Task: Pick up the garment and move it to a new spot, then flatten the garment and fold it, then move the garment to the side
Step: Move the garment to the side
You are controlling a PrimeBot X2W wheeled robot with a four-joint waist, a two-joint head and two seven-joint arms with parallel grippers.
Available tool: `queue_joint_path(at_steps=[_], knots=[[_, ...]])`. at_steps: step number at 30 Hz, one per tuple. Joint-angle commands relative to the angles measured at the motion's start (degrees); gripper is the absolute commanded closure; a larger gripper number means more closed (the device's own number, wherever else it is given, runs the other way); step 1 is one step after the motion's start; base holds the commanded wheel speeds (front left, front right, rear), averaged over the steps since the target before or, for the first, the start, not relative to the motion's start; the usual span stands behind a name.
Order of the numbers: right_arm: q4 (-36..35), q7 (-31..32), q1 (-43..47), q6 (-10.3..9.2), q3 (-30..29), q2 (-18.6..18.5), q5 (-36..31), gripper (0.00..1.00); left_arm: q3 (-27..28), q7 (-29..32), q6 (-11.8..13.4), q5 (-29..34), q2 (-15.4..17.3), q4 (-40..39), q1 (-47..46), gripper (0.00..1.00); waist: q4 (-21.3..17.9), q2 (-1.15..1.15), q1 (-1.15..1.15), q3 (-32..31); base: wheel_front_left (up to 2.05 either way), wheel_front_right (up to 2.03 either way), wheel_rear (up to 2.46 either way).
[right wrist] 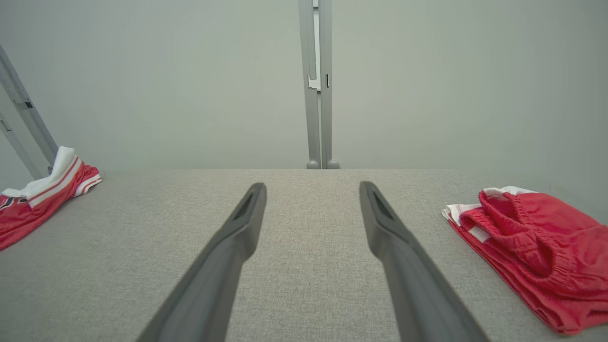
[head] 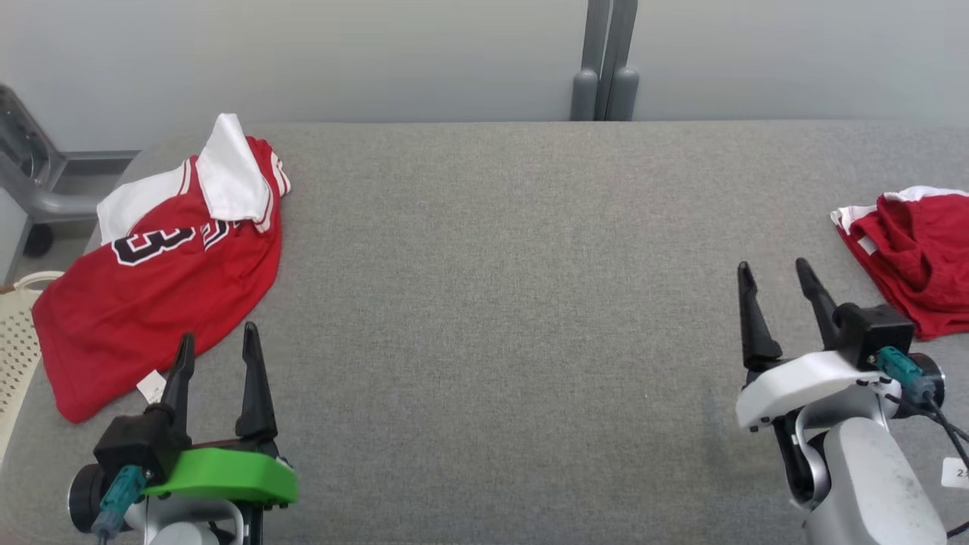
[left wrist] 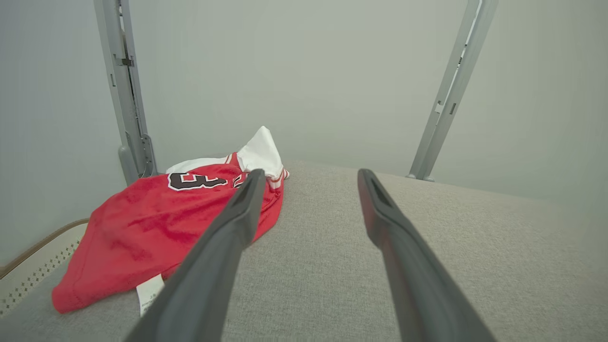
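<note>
Nearest the lens: left gripper [head: 218, 333] on its green mount and right gripper [head: 772, 265] on its white mount. Each has its two dark fingers spread wide with nothing between them, and both point away from the robot over the near edge, a posture that leaves either arm free to reach. Grey cloth-covered surface [head: 484, 303] spans the full width; its bare middle is, judging by the task, the likely new spot for laying out and folding. Red jersey [head: 159, 303], white-trimmed with a black number, lies rumpled at the far left corner of the surface, a white panel flipped over its top. The left gripper's fingertips hang near it, well above the surface and clear of the cloth, so this arm seems the natural one for the first pick. No step of the task appears done to it: it is neither lifted, flattened nor folded. Red shorts [head: 916, 257] sit at the right edge, doubled into a compact stack, near the right gripper but apart from it; their tidy state suggests an item already parked aside. Pale perforated basket [head: 19, 341] stands beyond the left edge, beside the jersey. Grey post [head: 606, 60] rises behind the far edge. White label [head: 151, 387] pokes from the jersey's near hem, marking a loose edge that a pinch could take.
</note>
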Motion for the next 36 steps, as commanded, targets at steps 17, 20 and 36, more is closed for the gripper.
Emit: queue_joint_path(at_steps=[17,20,36], knots=[[2.2,-1.75,9.78,-0.08,7.95,0.53,2.56,0.0,2.72,-0.15,-7.01,6.36,-0.18,5.4,7.77,0.0,-0.14,0.0,0.0,-3.99,0.0,0.0,0.0],[3.02,-1.56,10.62,-0.08,7.11,0.53,1.95,0.0,3.34,-0.15,-6.89,6.92,-0.54,6.08,8.62,0.0,-0.31,0.0,0.0,-4.06,0.0,0.0,0.0],[2.08,-1.64,11.91,-0.08,2.19,0.59,0.44,0.0,3.0,-0.16,-7.31,7.87,-1.11,7.57,8.49,0.0,-1.12,0.0,0.0,-3.74,0.0,0.0,0.0]])
